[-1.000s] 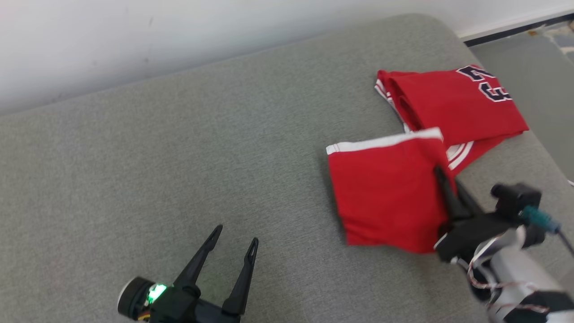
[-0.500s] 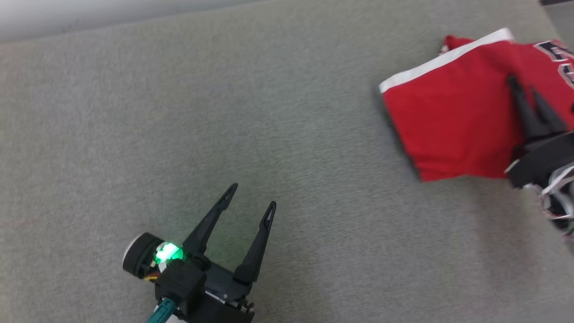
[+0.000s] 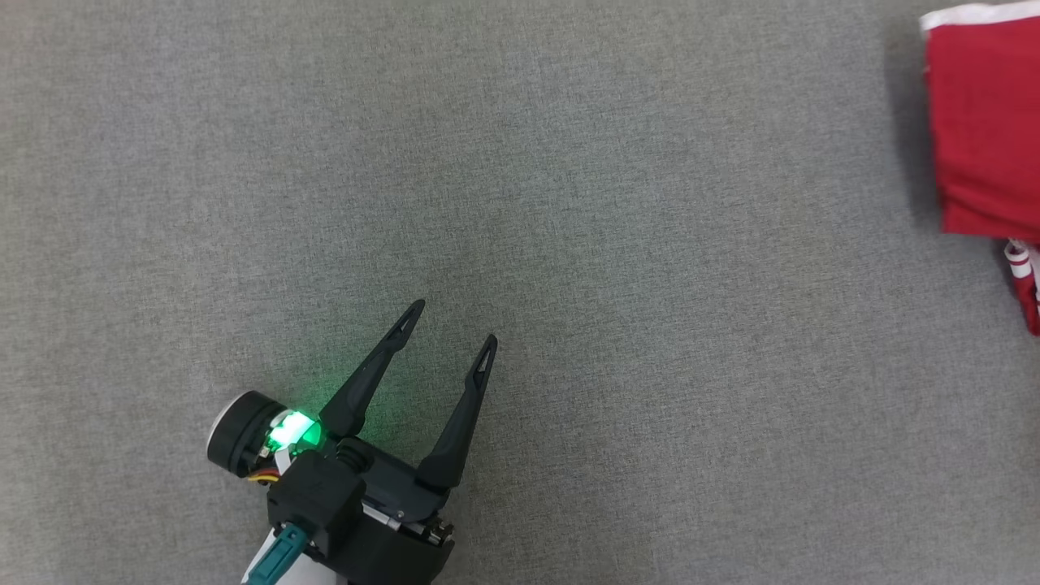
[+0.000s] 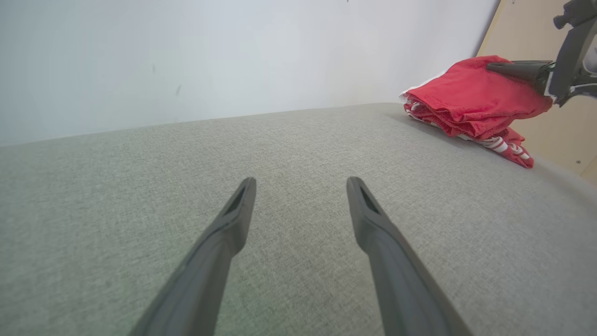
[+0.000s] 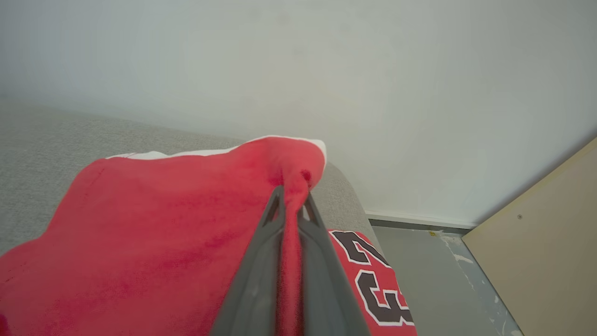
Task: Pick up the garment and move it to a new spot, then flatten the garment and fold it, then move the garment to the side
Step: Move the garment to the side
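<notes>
Two red garments [image 5: 163, 224], two grippers and one grey cushion [image 3: 569, 203] are counted. On the lower garment, one dark number print with a white outline [image 5: 373, 275] is seen, and white trim is seen along its edges.

The left gripper [image 3: 453, 323] is placed over the near left part of the cushion. Its two fingers are spread wide and nothing is held between them; only the grey fabric of the cushion is seen in the gap. Whether the cushion is touched by the fingertips cannot be told.

The right gripper [image 5: 293, 193] is clenched on the upper garment. A fold of red cloth is pinched between its two fingers, just below the white-trimmed edge, and this part of the garment is raised above the cushion.

The garments are found at the far right end of the cushion, well apart from the left gripper. The lower one is rested on the cushion, while the upper one is held above it by the right gripper.

One pale wall [image 4: 186, 56] is seen behind the cushion. One beige panel [image 5: 536, 261] is seen beyond the right end of the cushion, and grey floor [image 5: 419, 261] is seen between the panel and the cushion.
</notes>
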